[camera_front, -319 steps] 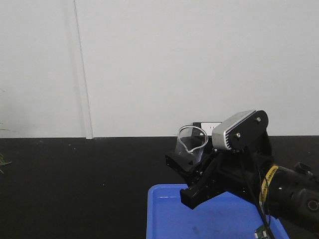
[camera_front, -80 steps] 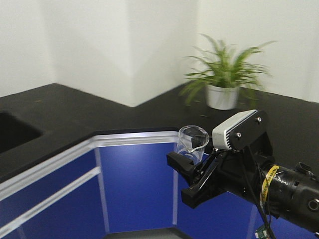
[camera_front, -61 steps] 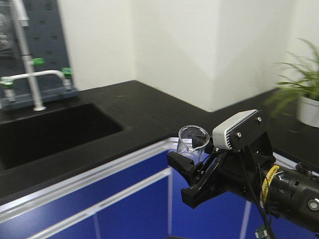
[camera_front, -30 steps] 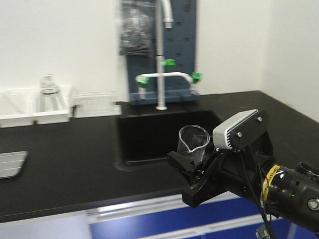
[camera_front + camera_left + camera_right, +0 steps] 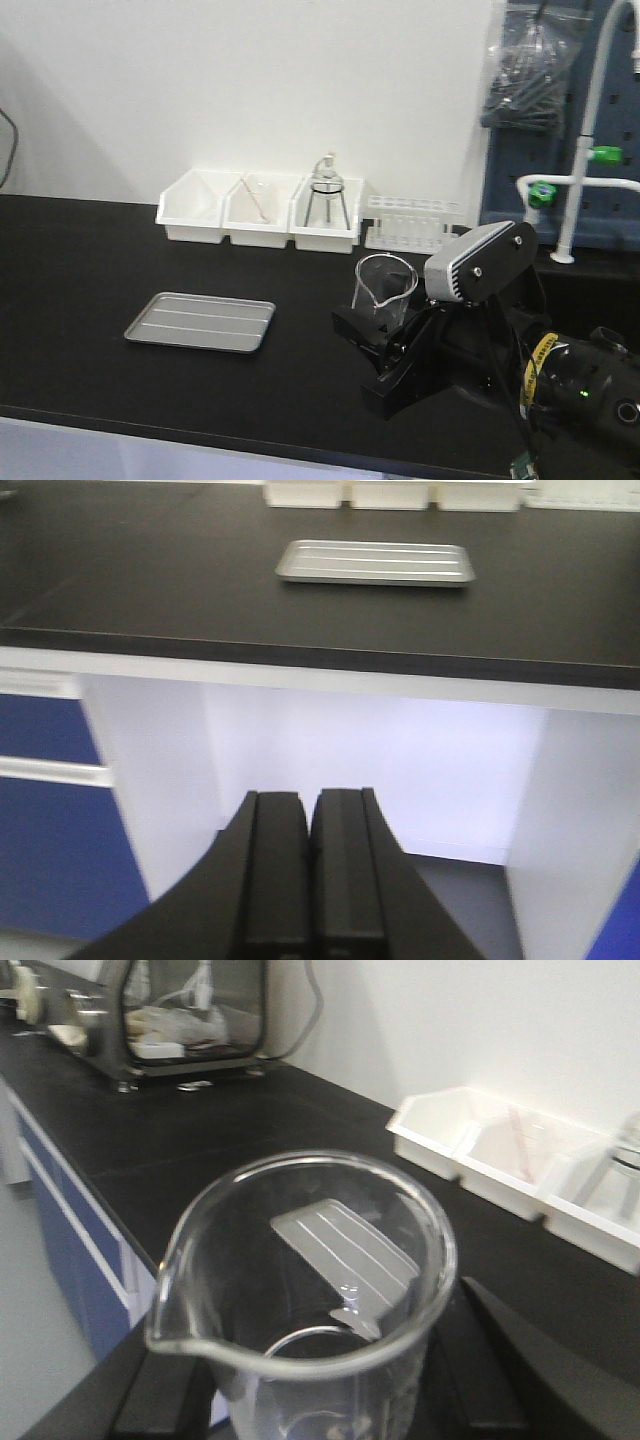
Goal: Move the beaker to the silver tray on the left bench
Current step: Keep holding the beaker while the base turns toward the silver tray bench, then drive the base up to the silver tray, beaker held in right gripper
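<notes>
You are holding the beaker (image 5: 384, 289) upright in the right gripper (image 5: 377, 340), whose black fingers are clamping low on the glass wall from opposite sides, with the pour lip pointing back toward the wrist and to the left. The beaker is hanging in the air over the front edge of the desk (image 5: 90, 260), well apart from the silver tray (image 5: 200, 322), which is lying flat between that front edge and the white bins (image 5: 258, 208) lined along the back edge. The left gripper (image 5: 310, 880) is carrying nothing: its fingers are pressing together, low and out in front of the desk's front edge. You are dealing with thin clear glass that looks empty, so it is probably weighing very little, but it is behaving as a stiff, smooth and brittle thing. It is likely offering the pads little friction, and it is not going to forgive a hard squeeze or a knock against the tray's raised rim. The low hold on the straight wall is looking like the right one. The flared lip is giving nothing flat to press on. The tray floor is showing shallow ridges, so the beaker's base may be rocking a little as it is meeting them.
</notes>
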`<state>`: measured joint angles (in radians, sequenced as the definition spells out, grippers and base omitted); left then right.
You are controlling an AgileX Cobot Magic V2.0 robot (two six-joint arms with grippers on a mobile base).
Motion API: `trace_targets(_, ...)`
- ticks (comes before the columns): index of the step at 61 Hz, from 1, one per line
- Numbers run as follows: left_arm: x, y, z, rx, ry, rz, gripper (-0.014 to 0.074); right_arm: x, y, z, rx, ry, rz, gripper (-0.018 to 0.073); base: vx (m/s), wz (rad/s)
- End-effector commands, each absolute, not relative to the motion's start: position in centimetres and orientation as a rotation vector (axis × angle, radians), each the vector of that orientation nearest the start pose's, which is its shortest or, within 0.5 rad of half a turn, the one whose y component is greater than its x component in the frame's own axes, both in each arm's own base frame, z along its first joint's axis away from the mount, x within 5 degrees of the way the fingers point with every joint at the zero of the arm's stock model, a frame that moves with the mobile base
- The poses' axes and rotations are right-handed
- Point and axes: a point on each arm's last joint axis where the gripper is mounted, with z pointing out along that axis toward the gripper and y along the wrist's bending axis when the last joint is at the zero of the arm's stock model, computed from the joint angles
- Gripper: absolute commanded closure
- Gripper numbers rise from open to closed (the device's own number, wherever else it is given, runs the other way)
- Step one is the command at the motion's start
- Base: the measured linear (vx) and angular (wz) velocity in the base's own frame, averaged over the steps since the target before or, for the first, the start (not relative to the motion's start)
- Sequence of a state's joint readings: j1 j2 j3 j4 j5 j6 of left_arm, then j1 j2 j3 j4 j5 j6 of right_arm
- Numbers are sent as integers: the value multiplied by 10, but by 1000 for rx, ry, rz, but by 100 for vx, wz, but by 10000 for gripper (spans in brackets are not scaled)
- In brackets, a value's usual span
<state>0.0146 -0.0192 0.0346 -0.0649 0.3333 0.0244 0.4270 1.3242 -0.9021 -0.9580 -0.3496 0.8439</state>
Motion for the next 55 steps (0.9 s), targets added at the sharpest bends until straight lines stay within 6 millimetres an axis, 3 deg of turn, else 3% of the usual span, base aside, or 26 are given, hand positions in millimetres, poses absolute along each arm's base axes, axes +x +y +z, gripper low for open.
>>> trace_targets(1, 55, -1, 174, -32, 1758, -40, 595, 255, 147, 355, -622, 1503, 548, 571, 20, 61)
trace_targets(25, 55, -1, 174, -32, 1758, -40, 595, 255, 147, 355, -622, 1504, 547, 571, 21, 44)
trace_targets(55, 55, -1, 174, -33, 1758, -41, 595, 255, 147, 355, -622, 1504, 547, 571, 25, 12)
